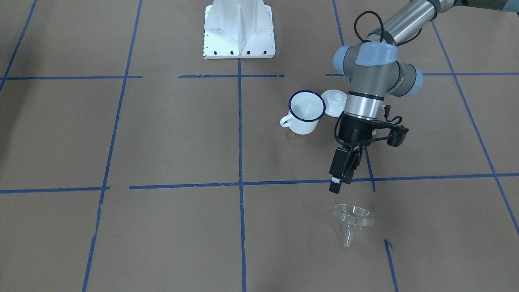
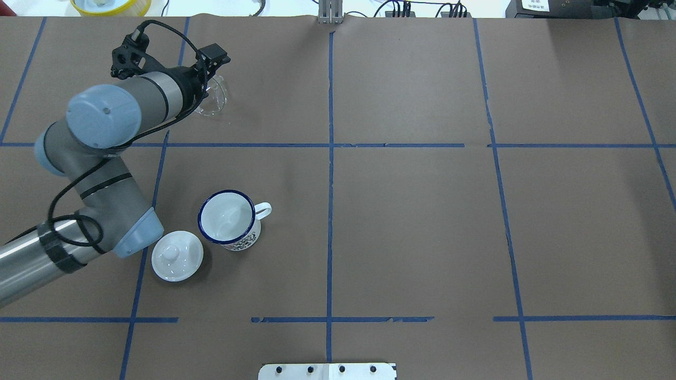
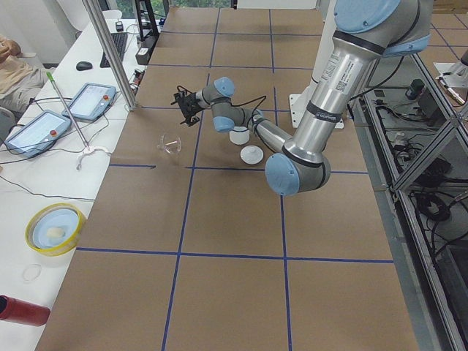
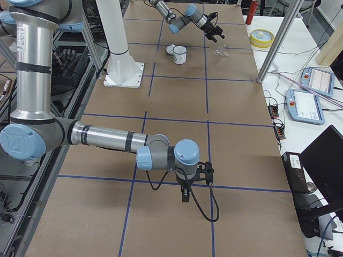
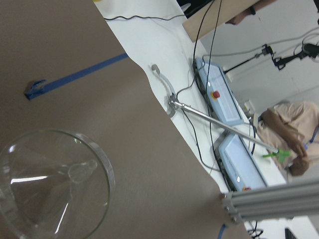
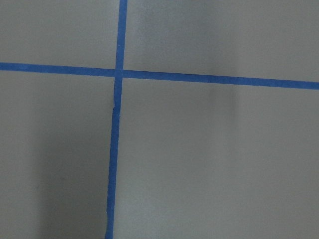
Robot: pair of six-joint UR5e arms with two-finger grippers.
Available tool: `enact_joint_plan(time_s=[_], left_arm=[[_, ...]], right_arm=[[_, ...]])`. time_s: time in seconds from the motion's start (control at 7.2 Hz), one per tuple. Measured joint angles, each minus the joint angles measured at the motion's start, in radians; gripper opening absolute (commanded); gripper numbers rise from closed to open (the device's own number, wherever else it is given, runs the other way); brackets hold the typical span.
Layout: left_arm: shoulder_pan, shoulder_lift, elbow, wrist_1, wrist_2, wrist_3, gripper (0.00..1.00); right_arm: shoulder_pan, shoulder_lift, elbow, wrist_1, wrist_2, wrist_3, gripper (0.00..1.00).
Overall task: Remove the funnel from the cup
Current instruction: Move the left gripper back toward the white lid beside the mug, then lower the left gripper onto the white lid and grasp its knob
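Left gripper: empty, touching nothing, poised over funnel; jaw gap cannot be judged. Right gripper: state cannot be judged.
Funnel: clear plastic cone, on side on brown paper table, well apart from cup.
Cup: white enamel, blue rim, upright, empty; round white lid just beside.

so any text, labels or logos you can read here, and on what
nothing reads cleanly
white sticker on the left arm: too small to read
blue joint cap on the right arm: logo, too blurred
cup: dark print low on its side, unreadable
white label on the far black box: too small
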Motion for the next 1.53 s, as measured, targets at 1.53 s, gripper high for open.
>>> enact_joint_plan(time_s=[1.53], left_arm=[[0.166, 0.319, -0.345, 0.500, -0.426, 0.589, 0.99]], right_arm=[[0.000, 0.000, 0.000, 0.000, 0.000, 0.000, 1.00]])
